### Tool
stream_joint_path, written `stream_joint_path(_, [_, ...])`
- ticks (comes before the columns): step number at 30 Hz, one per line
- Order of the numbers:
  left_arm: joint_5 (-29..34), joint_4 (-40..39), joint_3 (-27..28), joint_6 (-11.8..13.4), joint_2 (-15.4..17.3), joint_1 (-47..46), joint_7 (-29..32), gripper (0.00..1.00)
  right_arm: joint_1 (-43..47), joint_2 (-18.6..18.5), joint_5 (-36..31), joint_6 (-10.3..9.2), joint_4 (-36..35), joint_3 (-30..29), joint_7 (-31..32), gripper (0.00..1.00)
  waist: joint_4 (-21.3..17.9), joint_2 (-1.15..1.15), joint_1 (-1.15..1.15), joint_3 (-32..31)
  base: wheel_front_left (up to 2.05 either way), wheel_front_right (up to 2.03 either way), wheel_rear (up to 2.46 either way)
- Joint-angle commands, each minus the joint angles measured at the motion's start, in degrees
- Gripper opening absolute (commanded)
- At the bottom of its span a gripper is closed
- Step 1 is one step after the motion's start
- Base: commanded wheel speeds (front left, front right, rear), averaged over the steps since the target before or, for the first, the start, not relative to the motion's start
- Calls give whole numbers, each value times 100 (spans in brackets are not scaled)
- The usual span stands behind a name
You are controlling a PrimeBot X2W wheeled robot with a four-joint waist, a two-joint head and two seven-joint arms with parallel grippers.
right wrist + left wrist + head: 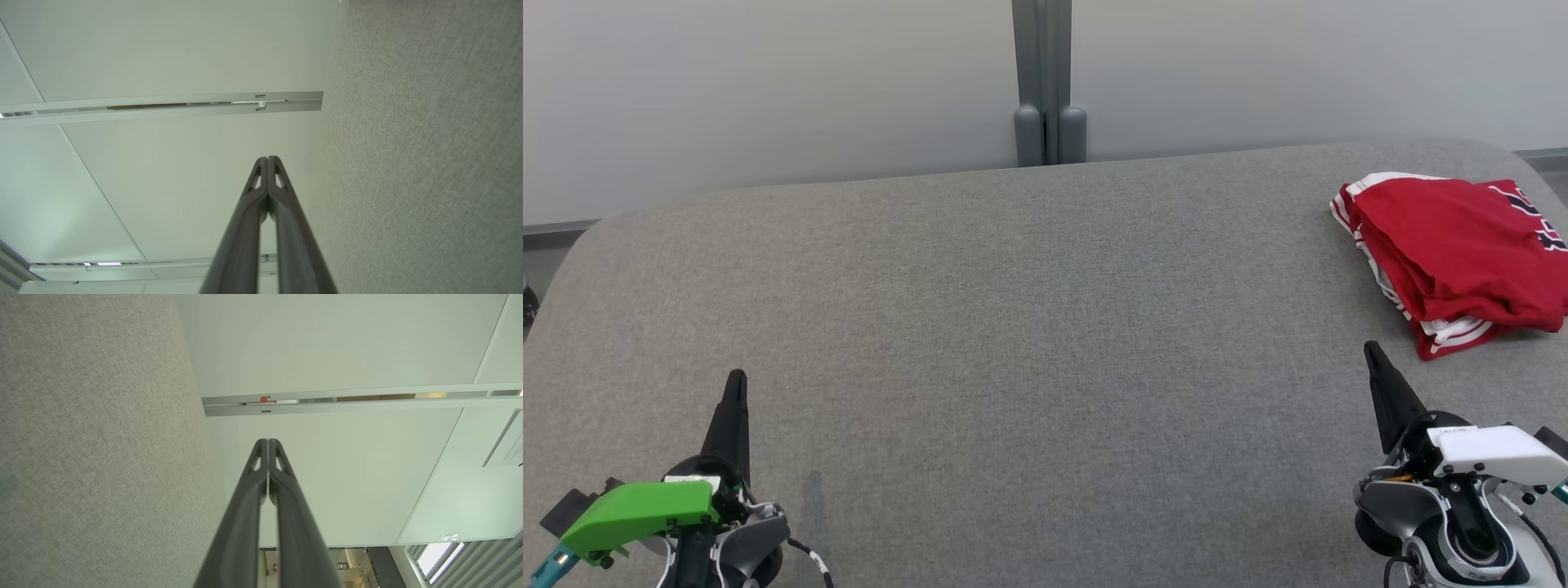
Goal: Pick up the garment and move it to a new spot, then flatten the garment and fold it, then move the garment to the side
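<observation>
- Head view: the red fabric garment with white striped trim [1462, 245] is lying in a folded bundle at the far right of the wide grey fabric-covered table [1013, 327], running out past the right edge of the picture.
- Same view: the left gripper [737, 380], the one with the green plastic cover, is sitting at the lower left with its two long dark fingers clenched together into one point. It's holding nothing and is well apart from the garment.
- The right gripper [1372, 349], with the white cover, is sitting at the lower right, fingers also pinched tight on nothing. Its tip is pointing up near the garment's closest corner but isn't touching it.
- A grey vertical post [1042, 82] is standing behind the table against a pale wall.
- Left wrist view: the left gripper's fingers are pressing flat against each other, with the grey table along the left side and pale wall panels [347, 347] beyond.
- Right wrist view: same deal, the right gripper's fingers are meeting at the tips, the grey table is running down the right side, and a pale metal rail [163, 104] is crossing the panels.
</observation>
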Motion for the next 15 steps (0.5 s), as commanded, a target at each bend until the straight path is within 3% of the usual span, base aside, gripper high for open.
stream_joint_path(1, [50, 11, 29, 4, -9, -82, 26, 0, -68, 0, -12, 2, 10, -13, 24, 0, 0, 0, 0, 0, 0, 0, 0])
stream_joint_path(15, [63, 11, 41, 6, -19, -83, 30, 0, -69, 4, -20, 2, 10, -18, 31, 0, 0, 0, 0, 0, 0, 0, 0])
